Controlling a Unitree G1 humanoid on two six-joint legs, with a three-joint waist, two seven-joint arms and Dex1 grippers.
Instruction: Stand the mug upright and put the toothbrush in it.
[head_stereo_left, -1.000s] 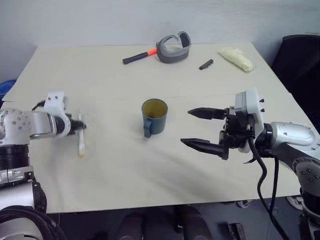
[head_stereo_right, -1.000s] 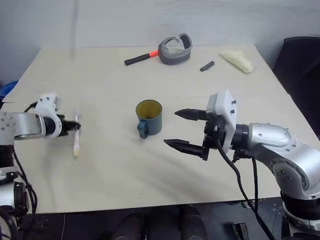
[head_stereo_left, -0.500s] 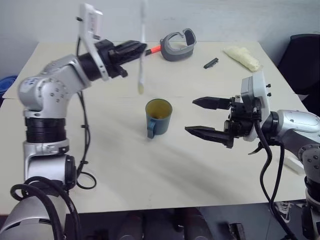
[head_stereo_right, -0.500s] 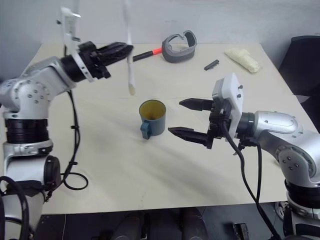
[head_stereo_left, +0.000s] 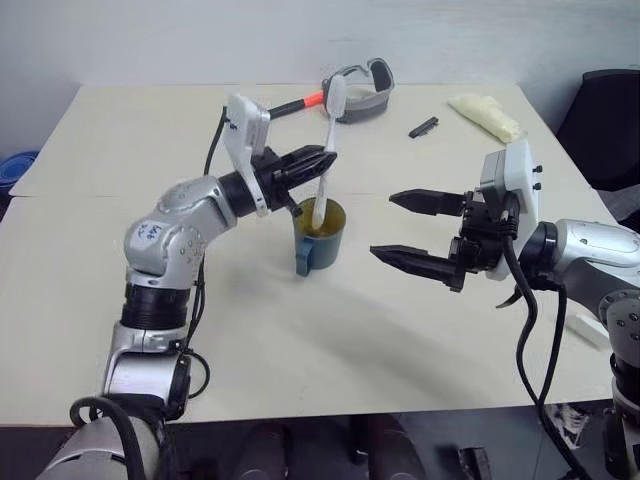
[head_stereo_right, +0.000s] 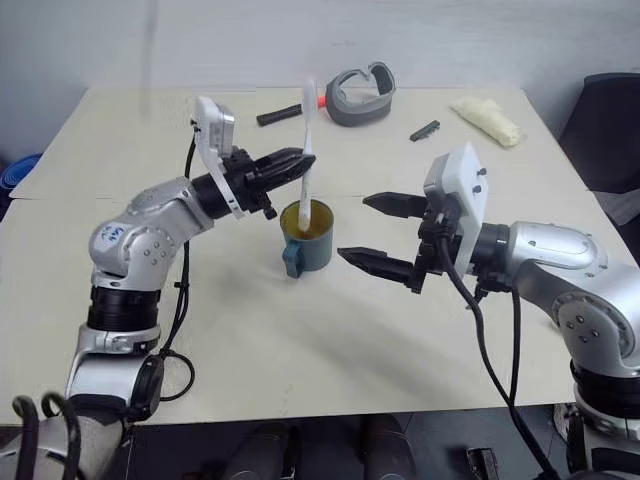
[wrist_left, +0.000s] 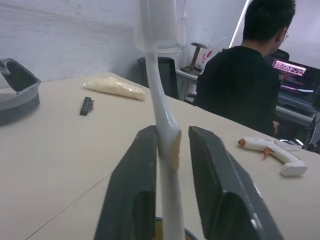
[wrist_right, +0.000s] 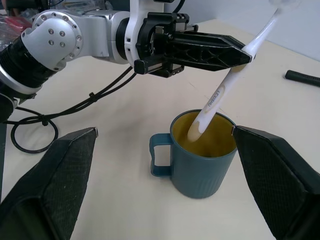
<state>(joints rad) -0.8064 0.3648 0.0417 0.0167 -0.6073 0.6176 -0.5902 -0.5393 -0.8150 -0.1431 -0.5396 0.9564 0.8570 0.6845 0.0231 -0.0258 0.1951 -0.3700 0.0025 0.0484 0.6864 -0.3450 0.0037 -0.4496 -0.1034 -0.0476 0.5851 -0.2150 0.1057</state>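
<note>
Left end effector (head_stereo_left: 322, 160): fingers either side of the toothbrush (head_stereo_left: 326, 140) at mid-shaft. In the left wrist view one finger touches the shaft and the other stands slightly off it, so the grip looks loosened; whether it bears on the brush at all, cannot tell. Points roughly level, toward the robot's right, hanging just above the mug (head_stereo_left: 318, 236).

Toothbrush: near upright, leaning a little, bristle head up, cream handle end down inside the mug's mouth. Right wrist view shows the handle tip against the yellowish inner wall; whether it touches the bottom is hidden.

Mug: upright on the surface (head_stereo_left: 250, 330) near its middle, handle toward the robot, directly below the left end effector.

Right end effector (head_stereo_left: 418, 232): wide open, empty, level, just beside the mug on the robot's right, one finger to each side of the mug's line but not touching it.

Key relation: brush's long axis runs nearly vertical, from the left end effector down into the mug. Left arm is the one on the brush; right arm is farther from the mug body. Judgement: the mug step is done and insertion is nearly done. Letting go cleanly should leave the brush leaning on the rim; the risk is it tipping the mug or catching on a finger.

Farther off: hammer (head_stereo_left: 283, 106), grey headset (head_stereo_left: 366, 83), small black part (head_stereo_left: 423, 127), pale bag (head_stereo_left: 486, 116).
</note>
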